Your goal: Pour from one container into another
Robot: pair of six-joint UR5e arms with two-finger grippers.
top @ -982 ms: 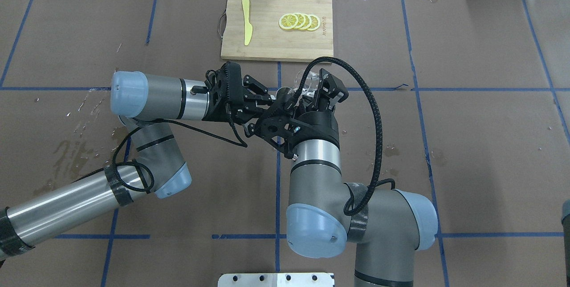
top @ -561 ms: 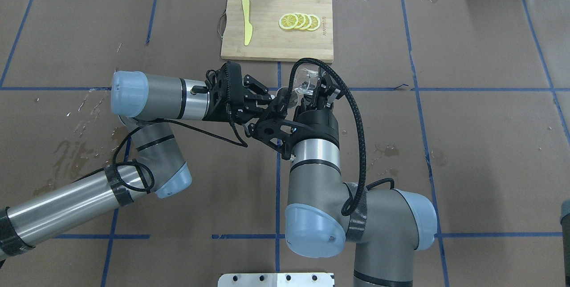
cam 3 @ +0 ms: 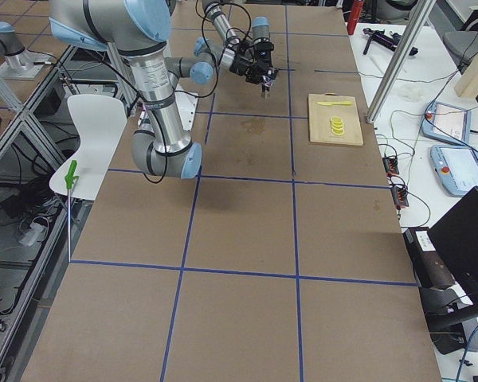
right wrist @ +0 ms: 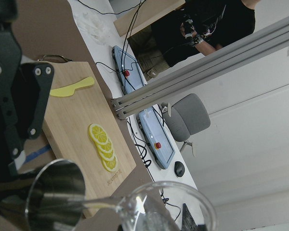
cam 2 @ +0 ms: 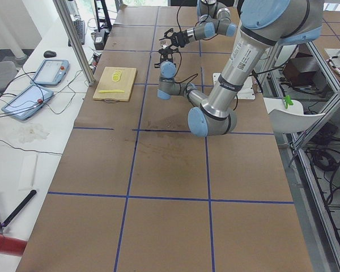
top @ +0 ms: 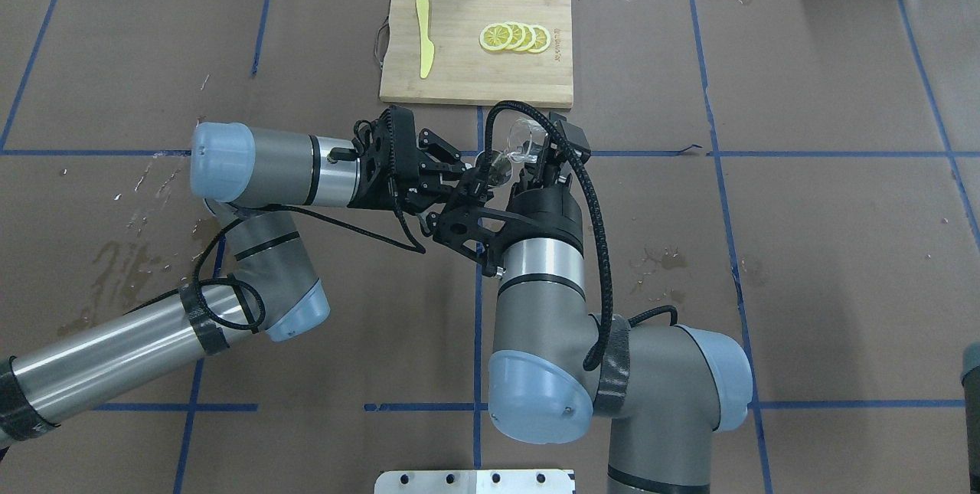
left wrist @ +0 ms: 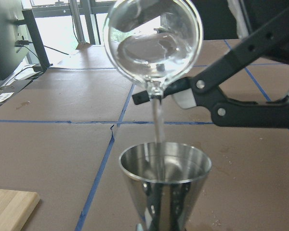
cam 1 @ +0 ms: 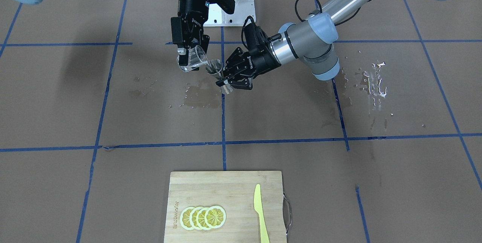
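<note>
The right fingers (cam 1: 183,49) clamp the tilted glass (left wrist: 153,45) over the jigger (left wrist: 165,178) in the clamped left fingers (cam 1: 234,74), above the surface (cam 1: 150,122) — thin stream landing inside. A steeper tilt could overshoot the rim — spilling.

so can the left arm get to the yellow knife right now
Probably not yet. The way to the knife on the cutting board looks free, but the left gripper is shut on the jigger, which the glass is pouring into.
</note>
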